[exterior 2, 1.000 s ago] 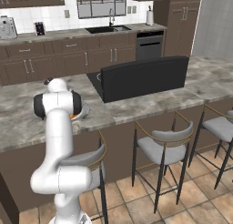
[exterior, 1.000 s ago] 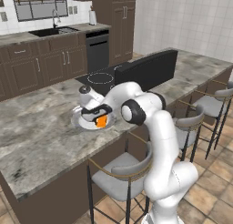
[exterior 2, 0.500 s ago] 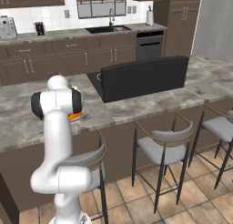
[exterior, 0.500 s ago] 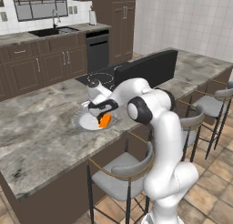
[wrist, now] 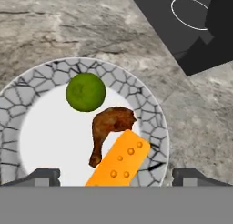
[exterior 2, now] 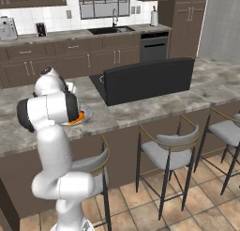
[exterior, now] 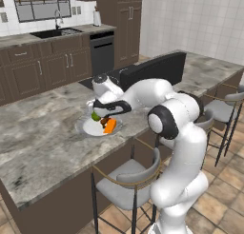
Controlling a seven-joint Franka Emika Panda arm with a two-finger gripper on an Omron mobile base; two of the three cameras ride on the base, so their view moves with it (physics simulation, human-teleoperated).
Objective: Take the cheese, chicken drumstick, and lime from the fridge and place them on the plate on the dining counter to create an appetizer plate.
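On the marbled table (exterior: pixel 43 128), the plate (wrist: pixel 27 141) carries the lime (wrist: pixel 85 92), the chicken drumstick (wrist: pixel 109 127) and the cheese (wrist: pixel 119 161) touching it, with the claw (wrist: pixel 116 175) poised above, tips apart and empty.

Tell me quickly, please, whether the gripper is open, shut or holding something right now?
Gripper: open, holding nothing, above the round white plate with a grey cracked-pattern rim.

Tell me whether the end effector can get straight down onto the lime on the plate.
Probably yes. The end effector hangs open just above the plate, and the lime lies bare on top, with the chicken drumstick close beside it.
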